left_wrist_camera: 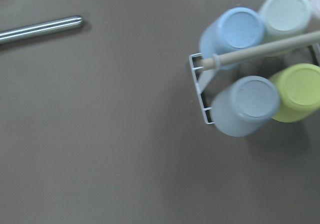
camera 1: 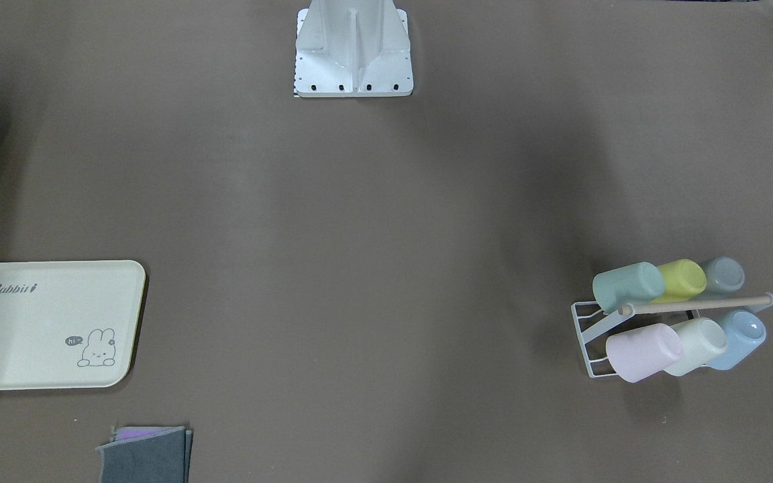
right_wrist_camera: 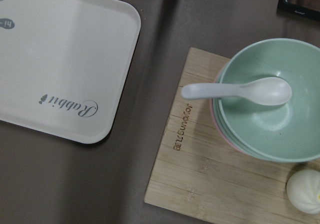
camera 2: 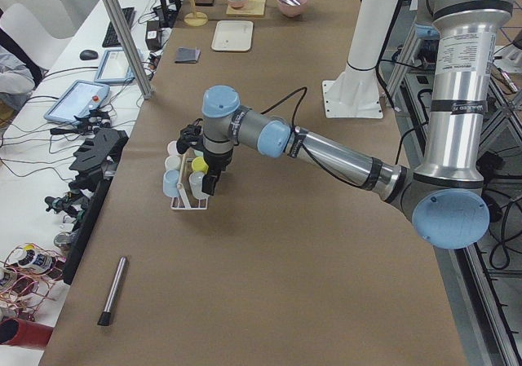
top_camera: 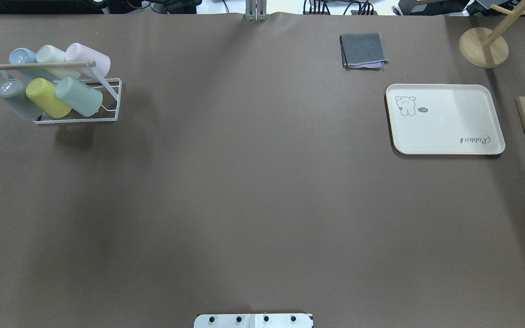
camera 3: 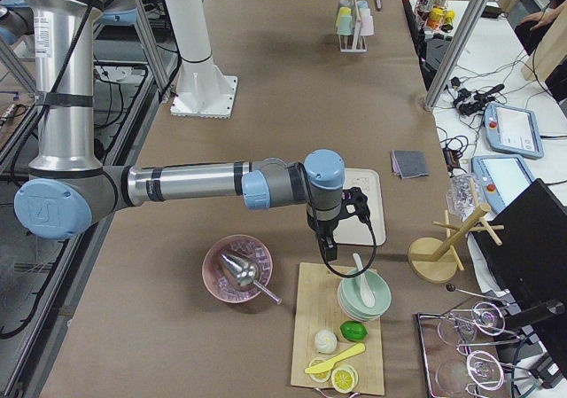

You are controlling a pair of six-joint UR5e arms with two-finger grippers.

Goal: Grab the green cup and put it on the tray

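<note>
Exterior left shows the left tool (camera 2: pixel 210 185) by the rack (camera 2: pixel 188 206), seemingly empty; opening: wide.

The left arm (camera 2: pixel 326 150), a silver tube with pale blue joints, stretches out almost level. Its black two-finger left gripper (camera 2: pixel 210 180) hangs straight down beneath the wrist. The right arm (camera 3: pixel 186 183) reaches out the same way, and its black right gripper (camera 3: pixel 327 245) also points down. The spread of either gripper's fingers is wide.
</note>
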